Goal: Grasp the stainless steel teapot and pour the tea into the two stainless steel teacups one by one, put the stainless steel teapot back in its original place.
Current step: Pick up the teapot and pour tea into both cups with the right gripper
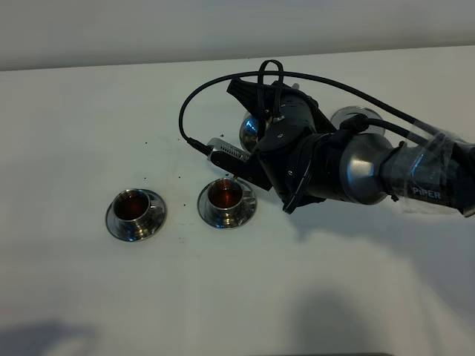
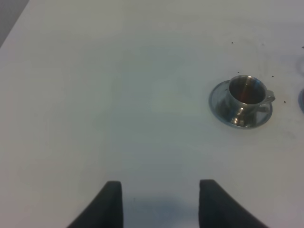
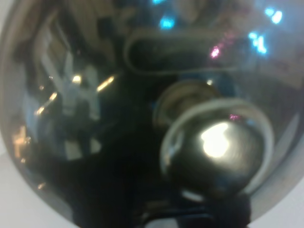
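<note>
The right fingers [image 1: 251, 169] are clamped shut on the shiny squat stainless steel teapot [image 1: 249, 130]. It is tipped just above the nearer small steel teacup [image 1: 226, 196] on its saucer [image 1: 249, 210], apparently to pour, and brown tea shows inside. The farther steel teacup [image 1: 136, 208], well beyond, also holds tea. The flat round steel coaster [image 1: 355, 117] lies behind these fingers on the white desk [image 1: 89, 111], with nothing but the arm's own cable near the way back. The left fingers [image 2: 112, 204] stand apart and empty, well clear.

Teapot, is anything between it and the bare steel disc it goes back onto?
Nothing visible does. The teapot is tilted at the right-hand cup; the disc lies past the arm, its visible part bare. The arm hides some of the path.
</note>
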You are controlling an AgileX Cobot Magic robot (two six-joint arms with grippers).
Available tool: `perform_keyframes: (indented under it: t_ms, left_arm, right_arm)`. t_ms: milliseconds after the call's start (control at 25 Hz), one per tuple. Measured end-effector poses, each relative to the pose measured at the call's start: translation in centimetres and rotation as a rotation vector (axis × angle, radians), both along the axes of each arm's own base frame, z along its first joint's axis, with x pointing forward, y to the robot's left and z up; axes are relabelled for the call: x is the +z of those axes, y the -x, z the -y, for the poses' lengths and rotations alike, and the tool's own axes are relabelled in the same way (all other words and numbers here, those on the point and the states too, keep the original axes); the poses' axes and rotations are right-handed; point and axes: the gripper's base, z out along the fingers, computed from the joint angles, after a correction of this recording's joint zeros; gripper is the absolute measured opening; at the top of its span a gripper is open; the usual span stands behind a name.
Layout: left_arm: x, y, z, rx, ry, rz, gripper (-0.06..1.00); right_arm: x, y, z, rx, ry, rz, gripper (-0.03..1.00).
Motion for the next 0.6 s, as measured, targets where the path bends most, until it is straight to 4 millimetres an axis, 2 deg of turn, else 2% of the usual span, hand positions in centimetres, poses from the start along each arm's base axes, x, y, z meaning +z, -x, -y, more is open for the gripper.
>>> perform_keyframes:
  t_ms: [600]
  left_arm:
    - [0.01, 0.0, 0.0, -0.001, -0.002, 0.001, 0.41]
  right_arm:
    - [0.17, 0.24, -0.42, 0.026, 0.02, 0.022, 0.18]
